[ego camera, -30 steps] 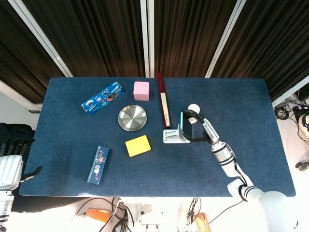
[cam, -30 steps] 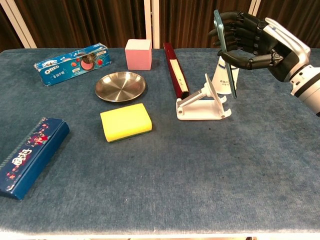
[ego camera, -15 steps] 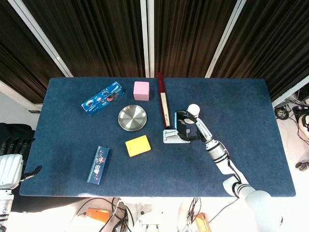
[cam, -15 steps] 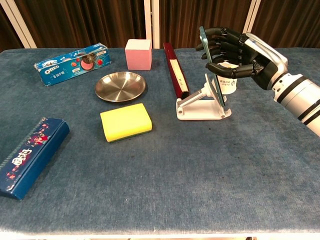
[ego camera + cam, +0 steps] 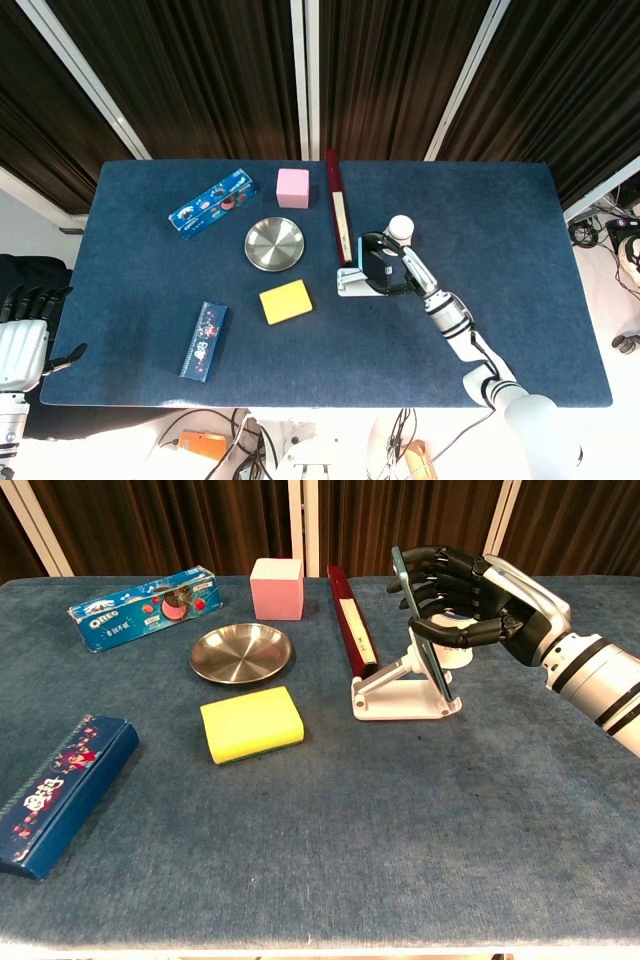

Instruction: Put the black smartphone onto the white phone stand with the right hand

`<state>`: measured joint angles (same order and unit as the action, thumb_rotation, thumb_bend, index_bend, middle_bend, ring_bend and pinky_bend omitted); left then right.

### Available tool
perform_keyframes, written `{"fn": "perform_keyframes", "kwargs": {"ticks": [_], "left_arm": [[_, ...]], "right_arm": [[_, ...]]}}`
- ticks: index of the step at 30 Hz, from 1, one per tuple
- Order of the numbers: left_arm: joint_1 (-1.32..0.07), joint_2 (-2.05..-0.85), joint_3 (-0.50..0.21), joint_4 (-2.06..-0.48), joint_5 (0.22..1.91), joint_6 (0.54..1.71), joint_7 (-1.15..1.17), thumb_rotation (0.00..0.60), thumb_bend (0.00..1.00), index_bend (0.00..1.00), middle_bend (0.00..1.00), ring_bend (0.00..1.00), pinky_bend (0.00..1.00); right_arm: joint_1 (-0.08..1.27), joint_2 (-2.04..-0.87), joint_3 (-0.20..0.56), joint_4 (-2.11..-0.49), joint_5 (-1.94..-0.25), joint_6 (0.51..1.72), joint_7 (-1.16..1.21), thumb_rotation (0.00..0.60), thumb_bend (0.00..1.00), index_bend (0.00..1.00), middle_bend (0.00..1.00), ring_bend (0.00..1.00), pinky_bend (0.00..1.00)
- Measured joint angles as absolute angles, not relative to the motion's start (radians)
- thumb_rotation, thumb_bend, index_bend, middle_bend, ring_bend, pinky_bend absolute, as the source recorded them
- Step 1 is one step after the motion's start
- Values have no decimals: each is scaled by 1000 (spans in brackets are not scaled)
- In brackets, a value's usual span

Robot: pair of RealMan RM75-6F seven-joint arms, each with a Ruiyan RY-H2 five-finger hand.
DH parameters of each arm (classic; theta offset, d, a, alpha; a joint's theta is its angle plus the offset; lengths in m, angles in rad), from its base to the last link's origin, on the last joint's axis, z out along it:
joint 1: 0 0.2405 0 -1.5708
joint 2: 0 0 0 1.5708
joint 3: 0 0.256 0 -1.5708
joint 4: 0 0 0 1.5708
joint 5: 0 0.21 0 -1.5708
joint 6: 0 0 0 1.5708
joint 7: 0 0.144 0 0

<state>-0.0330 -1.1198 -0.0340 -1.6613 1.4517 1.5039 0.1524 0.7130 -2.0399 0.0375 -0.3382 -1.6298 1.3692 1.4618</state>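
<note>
Dark blue cloth-covered table (image 5: 520,300) fills both views; long dark red box with a cream panel (image 5: 351,619) lies lengthwise just left of the stand; flat dark blue patterned box (image 5: 55,791) sits at the near left edge; blue Oreo biscuit box (image 5: 146,594) lies at the far left.

Right hand (image 5: 480,600), black-fingered with a white back, is clamped on the black smartphone (image 5: 422,630): fingers curl over the upper part, thumb presses lower down; the smartphone stands tilted, leaning against the back of the white phone stand (image 5: 392,691), lower edge at or near the stand's ledge, exact contact not resolvable; in the head view the same hand (image 5: 395,271) covers the stand's right half.

Left hand (image 5: 22,340) is at the frame's left edge, off the table; it is open, its thumb well apart from the fingers.

Round shiny metal dish (image 5: 241,651) sits left of the red box; yellow rectangular sponge (image 5: 252,723) in front of the dish; pink cube (image 5: 276,588) behind it; white cylindrical bottle (image 5: 400,226) just behind the right hand.
</note>
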Motion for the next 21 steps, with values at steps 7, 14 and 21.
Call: {"fn": "perform_keyframes", "kwargs": {"ticks": [7, 14, 21], "left_arm": [[-34, -1121, -34, -1659, 1452, 1503, 151, 600, 91, 167, 187, 110, 0], [-34, -1123, -34, -1657, 1454, 1505, 149, 600, 91, 167, 187, 109, 0], [-35, -1125, -34, -1655, 1455, 1504, 147, 600, 91, 167, 187, 110, 0]], "right_arm": [[710, -2040, 34, -336, -1624, 1367, 1459, 600, 354, 557, 514, 314, 402], [705, -2040, 29, -333, -1620, 1371, 1456, 600, 258, 507, 467, 288, 378], [709, -2037, 35, -341, -1613, 1379, 1447, 600, 257, 499, 462, 283, 374]]}}
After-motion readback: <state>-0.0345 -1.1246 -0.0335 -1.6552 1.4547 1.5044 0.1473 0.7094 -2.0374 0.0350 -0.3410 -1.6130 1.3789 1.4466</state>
